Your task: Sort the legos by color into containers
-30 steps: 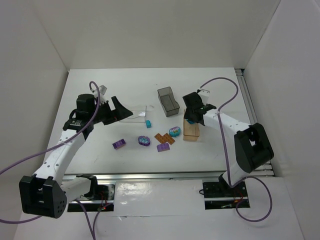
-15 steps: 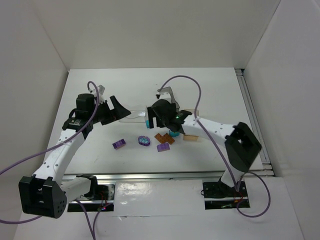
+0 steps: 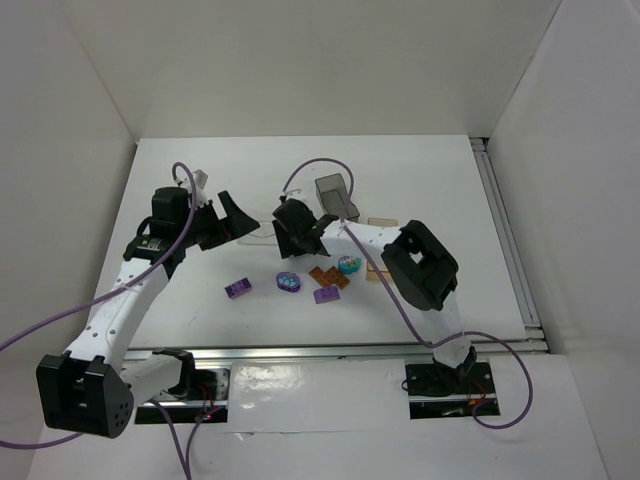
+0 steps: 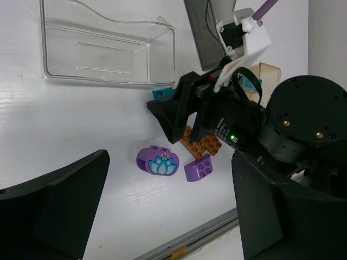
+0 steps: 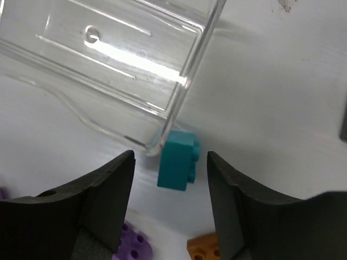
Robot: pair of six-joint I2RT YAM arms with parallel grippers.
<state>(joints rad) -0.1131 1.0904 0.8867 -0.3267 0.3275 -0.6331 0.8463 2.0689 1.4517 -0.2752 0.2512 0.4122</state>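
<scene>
The black left claw (image 3: 236,220) gapes wide, holding nothing. Right of it lies a clear, shiny plastic box (image 4: 108,84), long and smooth. A small teal brick (image 5: 178,161) with bumps sits at the box's near right corner. Farther right are a smoky grey box (image 3: 335,192) and a tan plastic box (image 4: 269,73). The table (image 3: 440,180) is flat and white, with white walls (image 3: 300,70) around. The right claw (image 5: 169,162) is half open, one finger on each side of the teal brick, not touching it.

White counter (image 3: 420,170), matte, evenly lit. White panel walls (image 3: 300,70) enclosing back and both sides. Metal rail (image 3: 330,349) along near edge; second rail (image 3: 512,250) along right edge.
</scene>
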